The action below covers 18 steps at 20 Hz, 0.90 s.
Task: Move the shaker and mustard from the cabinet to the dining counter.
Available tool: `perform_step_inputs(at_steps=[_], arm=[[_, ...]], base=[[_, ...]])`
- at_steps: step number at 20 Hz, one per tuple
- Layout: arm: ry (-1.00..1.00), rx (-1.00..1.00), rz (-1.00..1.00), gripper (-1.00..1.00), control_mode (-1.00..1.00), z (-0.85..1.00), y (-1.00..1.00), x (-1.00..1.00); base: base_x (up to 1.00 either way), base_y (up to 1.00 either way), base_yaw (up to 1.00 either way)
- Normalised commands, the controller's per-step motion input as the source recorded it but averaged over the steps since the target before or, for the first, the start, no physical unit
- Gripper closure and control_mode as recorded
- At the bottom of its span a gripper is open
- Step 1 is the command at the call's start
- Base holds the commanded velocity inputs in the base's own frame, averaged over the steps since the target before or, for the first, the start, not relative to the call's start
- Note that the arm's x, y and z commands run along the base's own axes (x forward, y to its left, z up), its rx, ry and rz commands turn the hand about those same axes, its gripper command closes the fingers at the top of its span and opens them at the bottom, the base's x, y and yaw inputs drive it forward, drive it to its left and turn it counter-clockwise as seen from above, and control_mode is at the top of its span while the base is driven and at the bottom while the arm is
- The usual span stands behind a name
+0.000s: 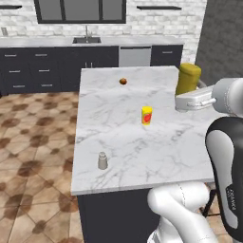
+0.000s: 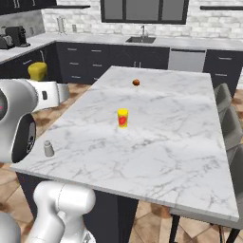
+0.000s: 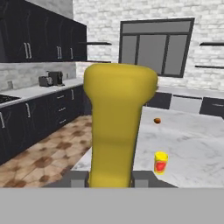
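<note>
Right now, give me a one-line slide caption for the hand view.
Fingers clamp the mustard bottle above the marble dining counter, bright yellow cylinder and small brown ball beyond.

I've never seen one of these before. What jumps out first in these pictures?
The mustard fills the hand view, clamped in the gripper above the dining counter. On that marble top stand the shaker near the front corner and a bright yellow cylinder mid-counter.
</note>
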Motion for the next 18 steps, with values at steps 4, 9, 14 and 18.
perform_step_inputs(at_steps=[4, 9, 14, 18], arm=[[0.0, 0.0, 0.0, 1.0, 1.0, 0.0, 0.0, 0.0], [0.0, 0.0, 0.0, 1.0, 1.0, 0.0, 0.0, 0.0], [0.05, -0.01, 0.0, 1.0, -1.0, -0.35, -0.03, 0.06], [0.08, 0.0, 0.13, 1.0, -1.0, -1.0, -0.17, 0.5]], base=[[0.06, -0.34, -0.07], [0.0, 0.0, 0.0], [0.0, 0.0, 0.0], [0.0, 0.0, 0.0]])
